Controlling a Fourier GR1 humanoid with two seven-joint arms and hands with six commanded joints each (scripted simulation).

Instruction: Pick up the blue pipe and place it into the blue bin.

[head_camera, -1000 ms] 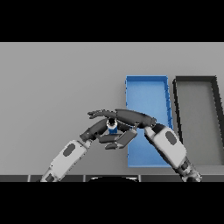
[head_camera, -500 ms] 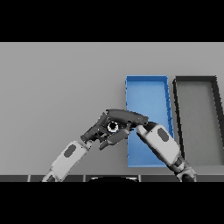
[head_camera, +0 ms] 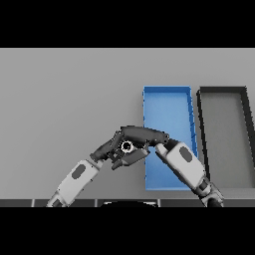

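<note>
Beside blue bin (head_camera: 167, 102), right hand (head_camera: 142, 134) curled over left hand (head_camera: 115, 148).

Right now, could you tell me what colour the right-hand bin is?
Black bin, with a grey floor; head view.

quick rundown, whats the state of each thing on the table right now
pipe: clasped between both hands, just left of the blue bin, not in it
left hand: fingers curled on the pipe
right hand: fingers closed over the pipe from above
blue bin: open top, nothing visible inside, right arm crossing its near part
black bin: open top, nothing visible inside, right of the blue bin
</note>
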